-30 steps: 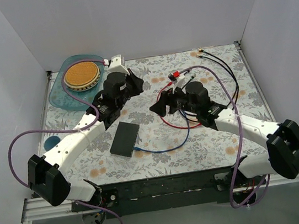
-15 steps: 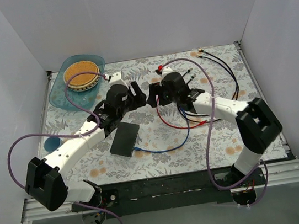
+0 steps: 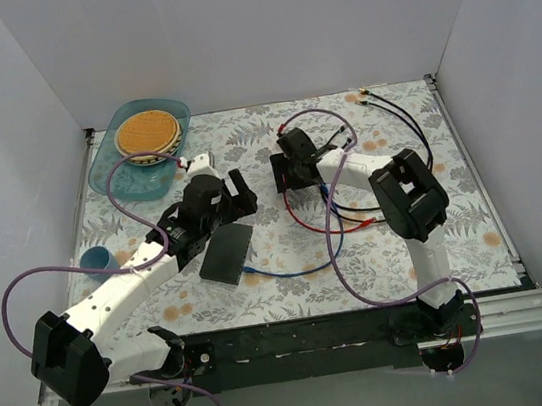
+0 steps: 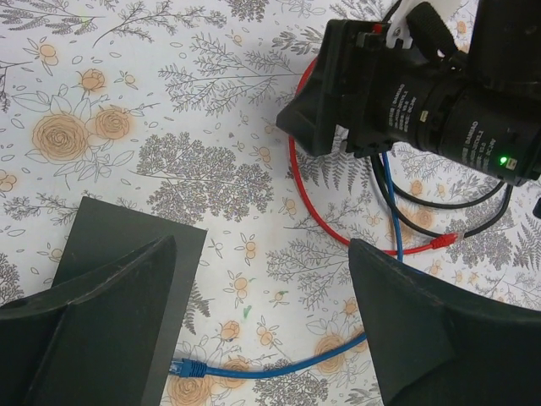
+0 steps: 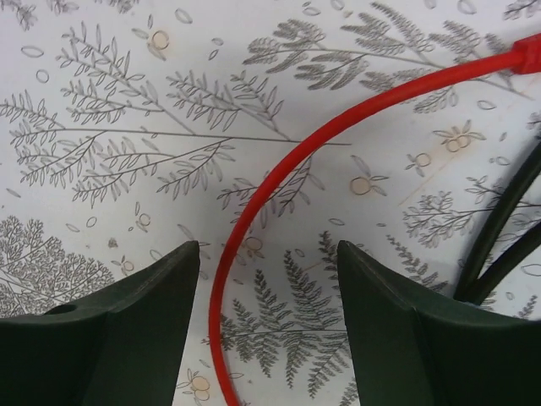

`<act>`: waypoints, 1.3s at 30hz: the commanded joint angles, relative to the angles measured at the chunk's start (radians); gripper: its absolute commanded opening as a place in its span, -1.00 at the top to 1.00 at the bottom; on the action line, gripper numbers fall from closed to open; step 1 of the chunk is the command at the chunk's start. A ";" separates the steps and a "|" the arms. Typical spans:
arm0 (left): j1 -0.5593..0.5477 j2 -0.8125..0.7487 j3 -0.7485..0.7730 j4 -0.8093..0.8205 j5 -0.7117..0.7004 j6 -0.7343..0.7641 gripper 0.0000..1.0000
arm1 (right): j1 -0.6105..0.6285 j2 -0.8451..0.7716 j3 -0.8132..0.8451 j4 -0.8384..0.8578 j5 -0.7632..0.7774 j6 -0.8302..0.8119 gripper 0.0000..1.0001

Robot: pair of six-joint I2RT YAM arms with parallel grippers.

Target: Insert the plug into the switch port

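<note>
The switch (image 3: 228, 253) is a flat black box lying left of the table's middle; in the left wrist view the switch (image 4: 118, 254) shows partly behind my lower-left finger. A blue plug (image 4: 184, 368) lies on the cloth against the switch's edge, and its blue cable (image 3: 301, 270) trails right. My left gripper (image 3: 246, 194) (image 4: 262, 254) hovers open just beyond the switch with nothing between its fingers. My right gripper (image 3: 283, 171) (image 5: 266, 254) is open, low over the cloth, with the red cable (image 5: 254, 211) running between its fingers. A red plug (image 4: 439, 243) lies beyond the right gripper.
A teal tray (image 3: 111, 175) holding a round tan disc (image 3: 147, 132) sits at the far left corner. A small blue cup (image 3: 95, 258) stands at the left edge. Black cables (image 3: 407, 128) and a purple one loop over the right half. White walls close three sides.
My left gripper went from shut to open and drew back toward the switch. The right arm folded and lowered its gripper over the red cable.
</note>
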 commanded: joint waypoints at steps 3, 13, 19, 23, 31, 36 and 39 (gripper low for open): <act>0.000 -0.057 -0.026 -0.019 0.003 -0.007 -0.67 | -0.059 0.031 -0.008 0.089 -0.036 0.054 -0.37; -0.001 -0.077 -0.046 -0.020 0.013 -0.020 -0.69 | -0.041 0.286 0.302 -0.129 0.027 0.015 0.05; -0.001 -0.086 -0.058 -0.029 0.010 -0.023 -0.71 | -0.036 0.374 0.373 -0.202 -0.002 -0.031 0.93; 0.000 -0.094 -0.071 -0.034 0.007 -0.027 -0.72 | -0.036 0.279 0.310 -0.117 -0.097 -0.103 0.97; 0.000 -0.153 -0.138 -0.046 -0.022 -0.039 -0.80 | -0.042 -0.186 0.077 0.203 -0.398 -0.166 0.97; 0.000 -0.187 -0.169 -0.045 -0.042 -0.051 -0.94 | -0.102 -0.474 0.040 0.316 -0.540 -0.065 0.97; 0.000 -0.193 -0.178 -0.048 -0.043 -0.051 -0.96 | -0.178 -0.622 -0.035 0.472 -0.628 0.066 0.97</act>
